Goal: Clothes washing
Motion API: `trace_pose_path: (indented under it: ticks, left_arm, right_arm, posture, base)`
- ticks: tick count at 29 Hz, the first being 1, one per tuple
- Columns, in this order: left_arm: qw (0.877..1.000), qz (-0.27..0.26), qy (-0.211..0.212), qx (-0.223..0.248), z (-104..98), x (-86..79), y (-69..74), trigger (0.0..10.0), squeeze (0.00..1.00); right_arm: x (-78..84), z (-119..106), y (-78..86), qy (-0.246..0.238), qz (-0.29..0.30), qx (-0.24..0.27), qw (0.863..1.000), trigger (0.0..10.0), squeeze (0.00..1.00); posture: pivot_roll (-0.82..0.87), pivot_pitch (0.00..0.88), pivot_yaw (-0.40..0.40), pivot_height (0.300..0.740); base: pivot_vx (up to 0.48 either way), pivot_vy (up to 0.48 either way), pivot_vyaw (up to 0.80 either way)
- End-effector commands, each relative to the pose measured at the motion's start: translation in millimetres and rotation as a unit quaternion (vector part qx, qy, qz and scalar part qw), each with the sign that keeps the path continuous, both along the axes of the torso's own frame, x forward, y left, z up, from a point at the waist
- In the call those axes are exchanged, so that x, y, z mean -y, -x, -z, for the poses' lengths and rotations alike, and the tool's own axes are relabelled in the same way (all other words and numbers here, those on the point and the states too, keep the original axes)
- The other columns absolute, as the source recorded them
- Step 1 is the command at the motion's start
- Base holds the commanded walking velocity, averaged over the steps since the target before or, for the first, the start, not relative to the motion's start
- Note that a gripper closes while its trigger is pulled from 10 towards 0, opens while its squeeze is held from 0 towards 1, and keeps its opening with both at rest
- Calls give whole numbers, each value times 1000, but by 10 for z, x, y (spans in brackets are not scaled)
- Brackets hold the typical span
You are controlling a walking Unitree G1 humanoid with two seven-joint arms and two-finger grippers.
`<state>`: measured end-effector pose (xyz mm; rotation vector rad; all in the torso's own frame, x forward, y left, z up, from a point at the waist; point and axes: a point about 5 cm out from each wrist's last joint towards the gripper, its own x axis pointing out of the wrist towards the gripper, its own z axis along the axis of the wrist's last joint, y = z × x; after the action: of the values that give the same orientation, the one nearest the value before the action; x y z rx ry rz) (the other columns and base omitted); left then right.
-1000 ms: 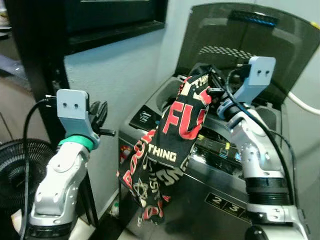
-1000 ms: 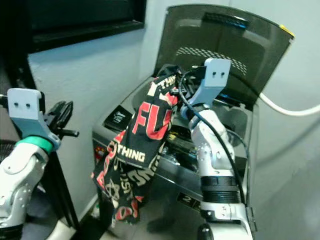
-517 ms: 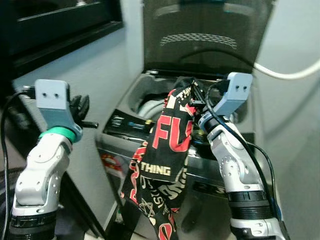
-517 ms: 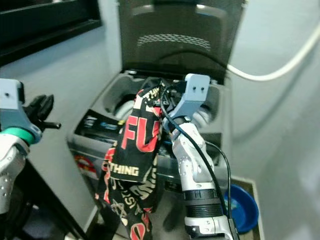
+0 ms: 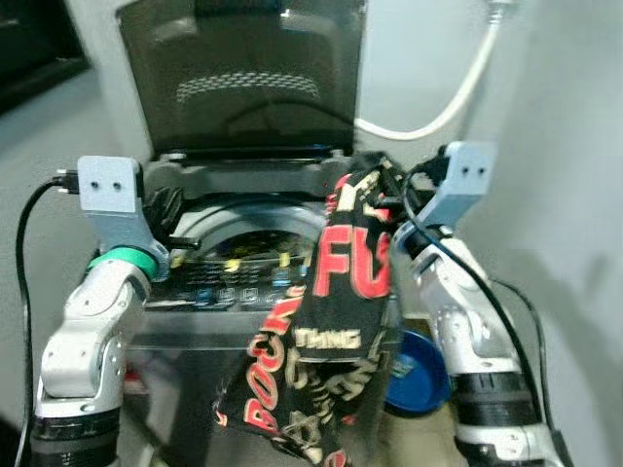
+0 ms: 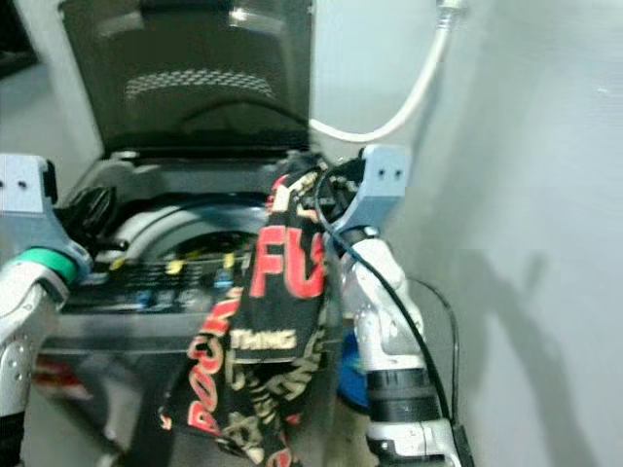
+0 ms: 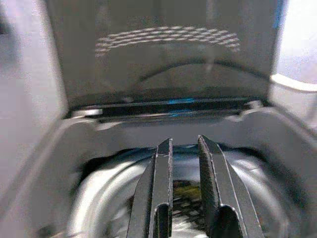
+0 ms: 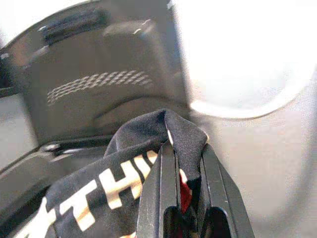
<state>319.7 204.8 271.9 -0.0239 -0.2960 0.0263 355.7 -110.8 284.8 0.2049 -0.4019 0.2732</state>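
A black garment [image 5: 346,282] with red and cream lettering hangs from my right gripper [image 5: 384,185], which is shut on its top fold [image 8: 168,124]. The cloth drapes down past the front right corner of the top-loading washing machine [image 5: 195,292]. The machine's dark lid [image 5: 243,78] stands raised, and the round drum opening [image 5: 258,229] shows below it, left of the garment. My left gripper [image 5: 161,209] is raised at the machine's left rim; its fingers [image 7: 161,163] are slightly apart with nothing between them, pointing over the drum [image 7: 99,198].
A white hose [image 5: 438,97] runs along the wall behind the machine's right side. A blue basin [image 5: 414,370] sits on the floor to the right of the machine, behind my right arm. A grey wall closes the right side.
The camera has swung round, so the machine now faces me squarely with the drum in view. The garment stays in my right gripper. My left gripper is now at the machine's left rim.
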Motion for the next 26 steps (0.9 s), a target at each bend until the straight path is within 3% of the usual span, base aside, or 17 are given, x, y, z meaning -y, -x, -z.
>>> trace_pose_path:
  ticks: [1, 7, 12, 21, 26]
  left_arm:
    - [1000, -2, 1, -2, 19, 0, -10, 10000, 0]
    - [1000, -10, -15, 24, -122, 19, -23, 10000, 0]
    - [999, -16, -14, 32, -182, -38, 36, 10000, 0]
    - [999, -19, -21, 32, -112, 24, 144, 10000, 0]
    - [999, -18, -20, 34, -119, 22, 144, 10000, 0]
  right_arm:
    - [-47, -113, 24, 1, -6, 20, 1000, 10000, 0]
    - [-9, -215, -6, -8, -6, 40, 999, 10000, 0]
    - [15, -367, -45, -22, -12, 55, 998, 10000, 0]
    - [-42, -375, -60, -14, -31, 57, 998, 10000, 0]
    - [-53, -358, -67, -14, -33, 55, 998, 10000, 0]
  posture:
    - [89, 0, 60, 740]
    - [98, 0, 18, 740]
    - [87, 0, -13, 740]
    - [86, 0, -40, 740]
    - [85, 0, -40, 740]
  base:
    - [0, 0, -800]
    - [0, 0, -800]
    - [0, 0, 0]
    - [0, 0, 0]
    - [0, 460, 0]
